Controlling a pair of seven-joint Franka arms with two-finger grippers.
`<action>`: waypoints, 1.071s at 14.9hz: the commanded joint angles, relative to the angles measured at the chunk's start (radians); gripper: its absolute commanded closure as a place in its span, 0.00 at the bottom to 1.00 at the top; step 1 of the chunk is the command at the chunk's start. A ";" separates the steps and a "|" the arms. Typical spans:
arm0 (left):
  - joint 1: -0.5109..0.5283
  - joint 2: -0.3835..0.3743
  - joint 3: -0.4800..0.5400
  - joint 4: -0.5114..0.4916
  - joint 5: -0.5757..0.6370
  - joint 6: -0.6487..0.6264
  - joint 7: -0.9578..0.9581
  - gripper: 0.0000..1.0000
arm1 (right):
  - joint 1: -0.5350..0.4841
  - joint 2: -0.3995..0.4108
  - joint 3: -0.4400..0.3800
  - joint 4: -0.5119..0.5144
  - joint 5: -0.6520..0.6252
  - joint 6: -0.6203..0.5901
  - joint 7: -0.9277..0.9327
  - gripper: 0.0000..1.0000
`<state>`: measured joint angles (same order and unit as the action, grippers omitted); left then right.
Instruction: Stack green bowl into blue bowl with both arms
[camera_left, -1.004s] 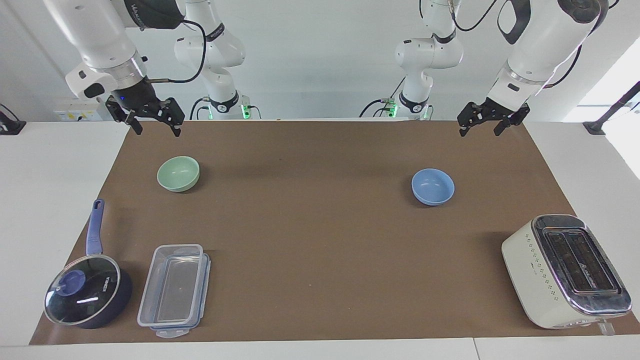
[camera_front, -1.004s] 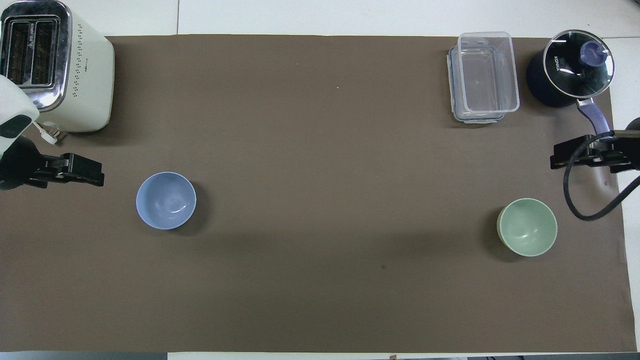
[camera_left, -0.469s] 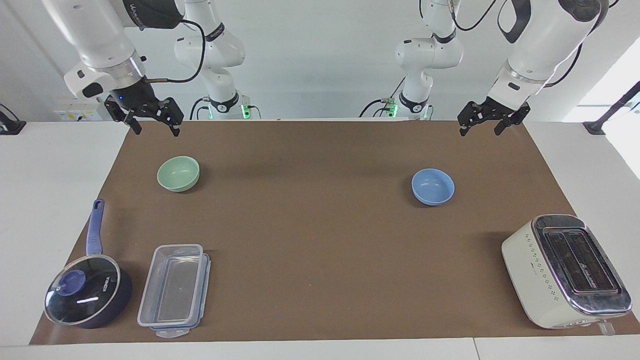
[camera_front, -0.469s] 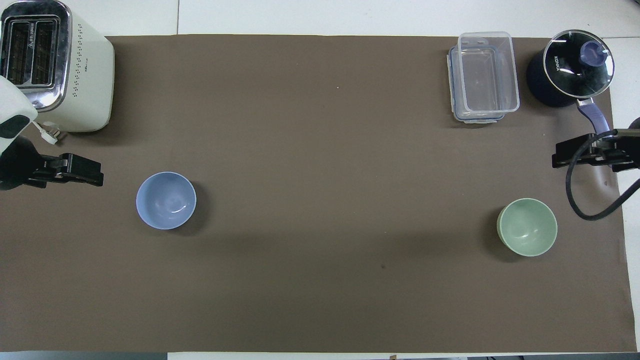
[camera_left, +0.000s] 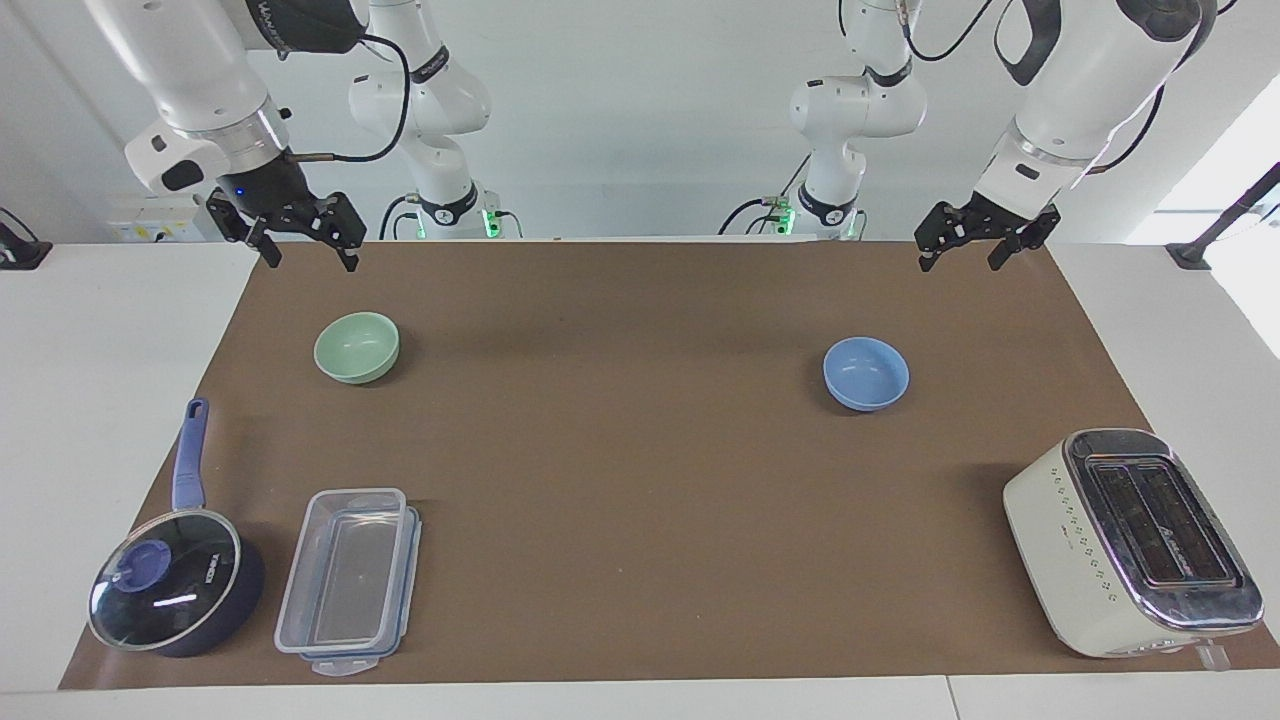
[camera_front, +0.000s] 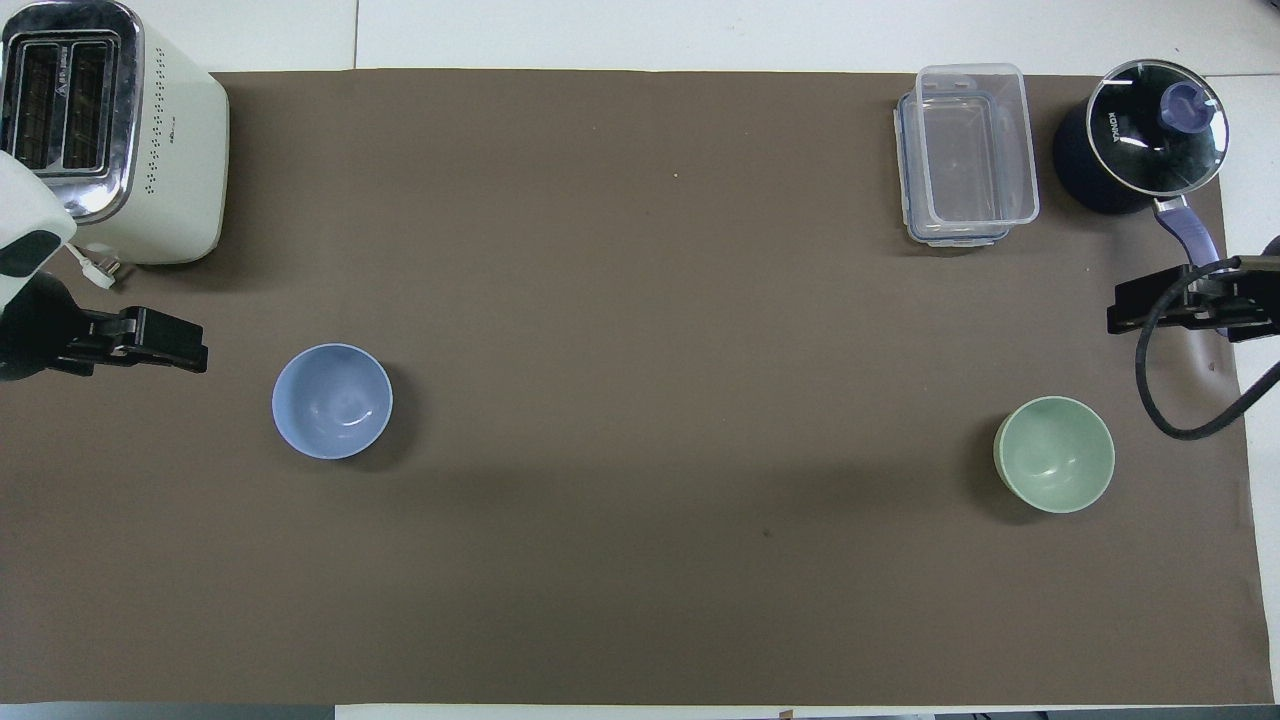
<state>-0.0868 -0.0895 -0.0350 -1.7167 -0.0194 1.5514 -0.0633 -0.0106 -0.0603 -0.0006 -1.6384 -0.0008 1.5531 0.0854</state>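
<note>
The green bowl (camera_left: 357, 346) sits upright and empty on the brown mat toward the right arm's end; it also shows in the overhead view (camera_front: 1054, 454). The blue bowl (camera_left: 866, 372) sits upright and empty toward the left arm's end, also seen from overhead (camera_front: 332, 401). The two bowls are far apart. My right gripper (camera_left: 310, 258) hangs open and empty in the air over the mat's edge near the green bowl, not touching it. My left gripper (camera_left: 960, 262) hangs open and empty over the mat's edge at the blue bowl's end, clear of it.
A cream toaster (camera_left: 1130, 540) stands at the mat's corner at the left arm's end, farther from the robots than the blue bowl. A dark blue lidded saucepan (camera_left: 170, 580) and a clear plastic container (camera_left: 345, 580) lie farther out than the green bowl.
My right gripper has not moved. The left gripper and both bowls have not moved.
</note>
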 joint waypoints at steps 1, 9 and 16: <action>0.001 -0.027 0.000 -0.035 0.018 0.012 0.000 0.00 | -0.005 -0.003 0.004 -0.010 -0.004 0.002 -0.013 0.00; 0.022 -0.101 0.000 -0.355 0.018 0.323 0.025 0.00 | -0.081 -0.003 -0.007 -0.018 0.001 0.007 -0.024 0.00; 0.047 -0.032 0.000 -0.553 0.018 0.593 0.109 0.00 | -0.092 -0.001 -0.007 -0.017 -0.001 0.025 -0.022 0.00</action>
<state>-0.0355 -0.1324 -0.0307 -2.2151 -0.0183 2.0637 0.0403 -0.0869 -0.0582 -0.0112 -1.6455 -0.0008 1.5549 0.0814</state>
